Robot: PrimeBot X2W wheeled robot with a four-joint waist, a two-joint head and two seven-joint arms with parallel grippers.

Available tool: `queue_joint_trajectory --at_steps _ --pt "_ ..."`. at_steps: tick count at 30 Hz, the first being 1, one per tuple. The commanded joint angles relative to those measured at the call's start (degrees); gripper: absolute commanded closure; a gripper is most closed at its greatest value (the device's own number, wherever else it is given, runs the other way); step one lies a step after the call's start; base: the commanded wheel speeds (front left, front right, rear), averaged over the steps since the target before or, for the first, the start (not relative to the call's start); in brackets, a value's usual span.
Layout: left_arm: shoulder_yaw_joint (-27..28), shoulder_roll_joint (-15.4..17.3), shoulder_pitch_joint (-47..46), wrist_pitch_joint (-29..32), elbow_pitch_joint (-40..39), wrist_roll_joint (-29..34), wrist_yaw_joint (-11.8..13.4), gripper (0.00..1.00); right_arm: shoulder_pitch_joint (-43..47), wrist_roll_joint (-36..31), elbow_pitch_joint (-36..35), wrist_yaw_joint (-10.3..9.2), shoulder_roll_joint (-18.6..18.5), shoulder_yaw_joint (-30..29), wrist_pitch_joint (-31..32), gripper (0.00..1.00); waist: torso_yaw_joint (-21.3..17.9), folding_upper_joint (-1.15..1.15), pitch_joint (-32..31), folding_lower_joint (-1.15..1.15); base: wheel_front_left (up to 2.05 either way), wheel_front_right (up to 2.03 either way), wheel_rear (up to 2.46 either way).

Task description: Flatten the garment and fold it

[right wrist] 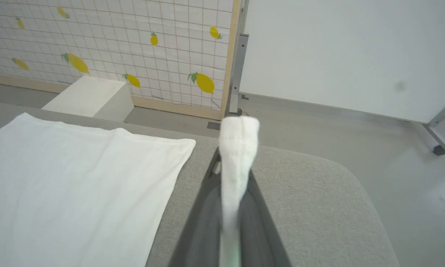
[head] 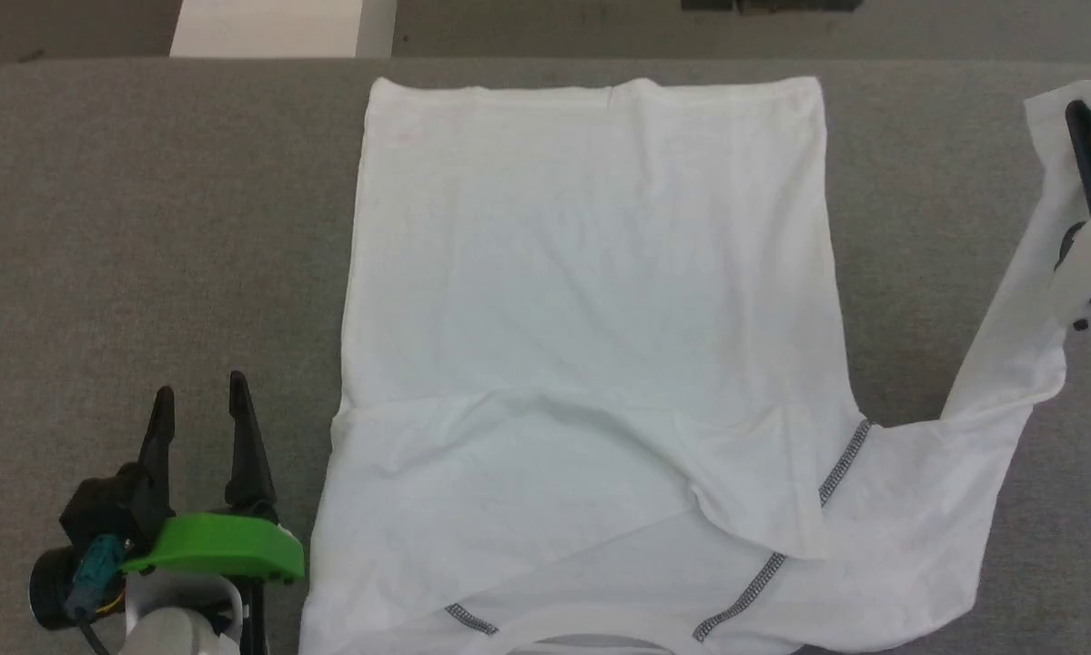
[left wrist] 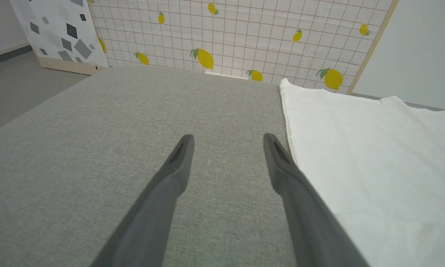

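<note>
Now: shirt [head: 590,273] flat mid-table [head: 145,227]; right gripper [head: 1080,118] pinches its sleeve cuff [head: 1047,123] above table's right end, presumably to fold it inward; left gripper [head: 201,384] wide, idle over table's left.

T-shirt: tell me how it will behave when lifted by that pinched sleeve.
Likely floppy: the sleeve drapes limply from the right gripper shut on it. Probably light: thin T-shirt cloth, creased and folded. The body may drag across the grey surface.
</note>
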Motion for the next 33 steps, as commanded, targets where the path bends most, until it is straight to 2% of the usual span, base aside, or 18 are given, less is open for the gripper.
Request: queue_joint_trajectory --at_steps 1,4,7,12,16,26,33 --pt "0.2 0.1 1.2 -0.3 0.0 0.8 -0.4 0.00 2.2 -1.0 -4.9 -0.09 1.5 -0.4 2.1 1.00 -3.0 0.00 -7.2 0.00 0.00 0.00 0.00" --pt "0.4 0.1 2.4 -0.3 -0.2 0.9 -0.7 0.00 5.6 -2.0 -15.3 -0.09 3.8 0.2 6.6 1.00 -3.3 0.00 -8.6 0.00 0.00 0.00 0.00" --pt "0.3 0.0 3.1 -0.3 -0.4 0.9 -0.9 0.00 8.0 -2.2 -23.3 -0.09 6.0 3.4 10.6 1.00 -3.3 0.00 -9.4 0.00 0.00 0.00 0.00" --pt "-0.4 -0.2 2.8 -0.3 -0.7 1.0 -1.3 0.00 9.9 -1.5 -27.1 -0.09 8.4 12.1 14.1 1.00 -2.6 0.00 -9.2 0.00 0.00 0.00 0.00" --pt "-0.9 -0.5 2.0 -0.3 -1.0 1.1 -1.5 0.00 10.3 -0.2 -23.8 -0.09 10.0 20.7 14.2 1.00 -1.4 0.00 -7.6 0.00 0.00 0.00 0.00" --pt "-1.9 -2.0 -1.0 -0.3 -0.9 1.2 -1.7 0.00 10.9 3.9 -7.7 -0.09 13.3 41.8 9.9 1.00 2.5 0.00 -2.5 0.00 0.00 0.00 0.00" --pt "-1.8 -2.8 -1.9 -0.3 -0.2 1.4 -2.0 0.00 12.6 8.3 0.0 -0.09 13.8 50.1 8.9 1.00 3.4 0.00 -1.3 0.00 0.00 0.00 0.00"
